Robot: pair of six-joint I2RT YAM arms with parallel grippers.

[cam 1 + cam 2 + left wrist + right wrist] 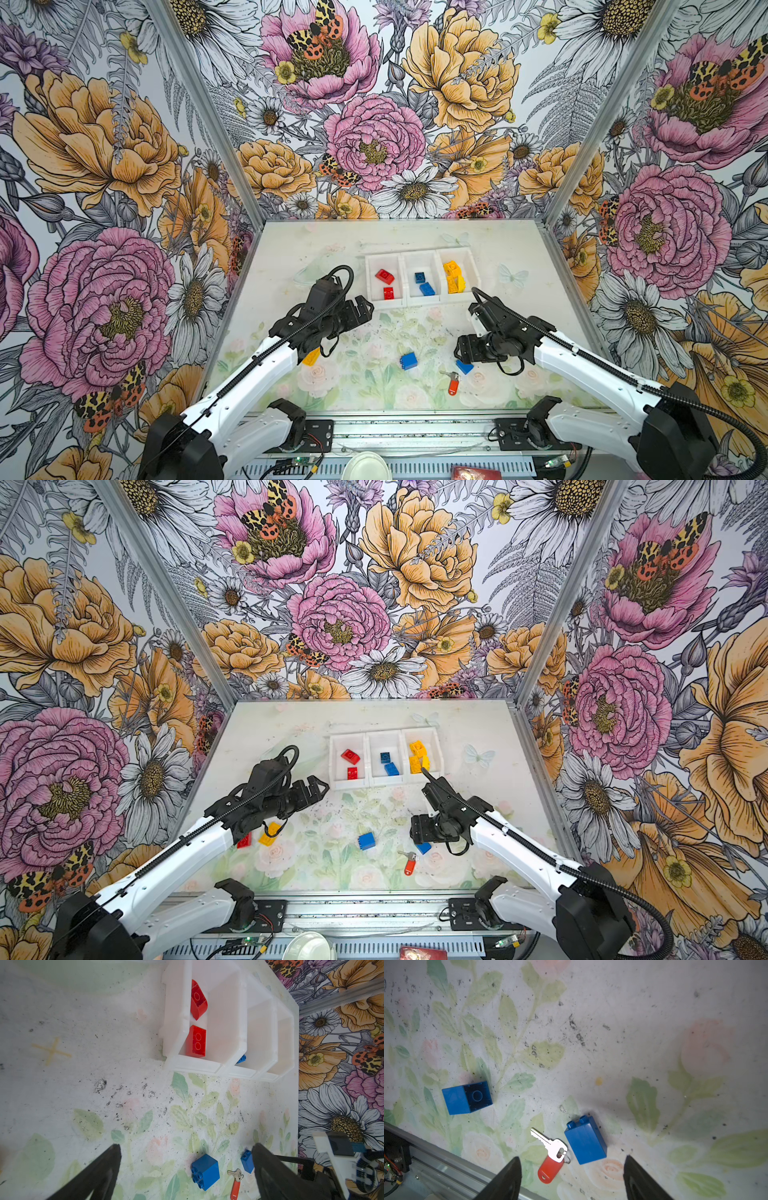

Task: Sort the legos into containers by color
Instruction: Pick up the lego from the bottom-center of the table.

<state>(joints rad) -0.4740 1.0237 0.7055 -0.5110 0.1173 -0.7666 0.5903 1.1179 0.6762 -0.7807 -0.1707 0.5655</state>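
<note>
target: blue brick (585, 1140), on its side by the key tag (550, 1167)
feel: likely light, stiff, slick
grab: across flat sides
right gripper (572, 1158): spread, empty
left gripper (186, 1145): spread, empty

Three joined white plastic bins (422, 300) stand far back on the floral table (307, 253); before them a blue cube brick (408, 360) lies left of an orange-red key tag (453, 385).
</note>
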